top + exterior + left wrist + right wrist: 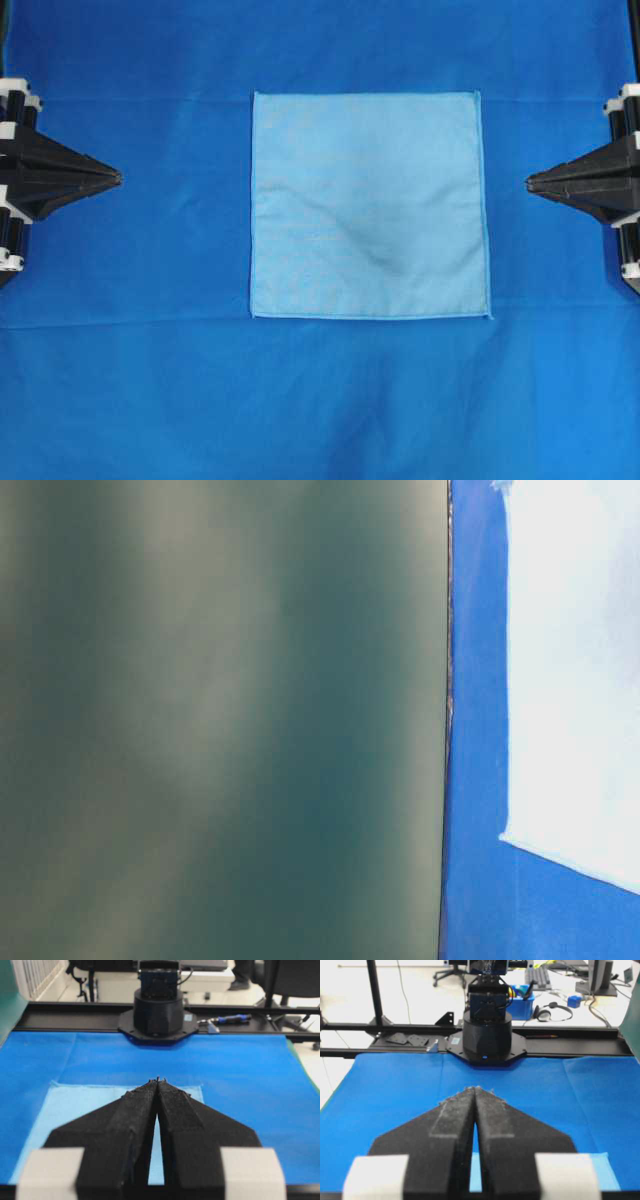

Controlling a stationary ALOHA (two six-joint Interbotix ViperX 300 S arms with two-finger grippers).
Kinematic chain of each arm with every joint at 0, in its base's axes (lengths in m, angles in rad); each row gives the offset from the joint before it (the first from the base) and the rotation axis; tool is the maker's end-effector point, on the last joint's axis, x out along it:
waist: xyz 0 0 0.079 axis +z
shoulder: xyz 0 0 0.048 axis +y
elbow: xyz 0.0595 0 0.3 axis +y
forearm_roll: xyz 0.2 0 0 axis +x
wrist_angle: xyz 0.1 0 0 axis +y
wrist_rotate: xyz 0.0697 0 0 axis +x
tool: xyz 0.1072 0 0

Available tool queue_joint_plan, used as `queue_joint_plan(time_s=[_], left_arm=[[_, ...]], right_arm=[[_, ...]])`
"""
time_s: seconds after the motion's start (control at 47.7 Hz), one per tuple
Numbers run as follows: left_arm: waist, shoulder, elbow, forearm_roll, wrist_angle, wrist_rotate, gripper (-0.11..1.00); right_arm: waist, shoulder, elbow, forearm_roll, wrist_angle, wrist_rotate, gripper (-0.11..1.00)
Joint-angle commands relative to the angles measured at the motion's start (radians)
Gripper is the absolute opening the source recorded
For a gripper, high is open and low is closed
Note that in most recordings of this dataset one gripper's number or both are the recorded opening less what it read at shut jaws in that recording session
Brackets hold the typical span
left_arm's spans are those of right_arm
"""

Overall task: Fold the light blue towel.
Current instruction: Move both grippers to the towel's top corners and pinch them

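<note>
Left gripper point(118, 179) clenched, empty, well left of cloth. Light blue towel point(368, 205) lies flat, unfolded, mid-table on dark blue table covering point(150, 390). Likely thin, limp, light; pinch a hemmed corner or edge. Right gripper point(529, 182) clenched, empty, well right.

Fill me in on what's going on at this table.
Nothing is being handled yet. The towel lies flat and unfolded in the middle of the blue cover. The left claw and right claw are both shut and empty, parked off either side of it, touching nothing.
</note>
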Motion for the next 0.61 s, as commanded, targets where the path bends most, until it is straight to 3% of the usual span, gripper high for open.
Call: queue_joint_plan(time_s=[0.0,0.356,0.587], left_arm=[[0.017,0.035,-0.032,-0.012,-0.014,0.021,0.0],[0.155,0.287,-0.074,-0.015,-0.106,0.051,0.0],[0.262,0.54,-0.152,-0.015,-0.114,0.051,0.0]], right_arm=[[-0.018,0.011,-0.026,0.002,0.002,0.002,0.0],[-0.25,0.092,-0.114,0.003,0.362,0.011,0.0],[-0.419,0.225,-0.112,0.002,0.396,0.005,0.0]])
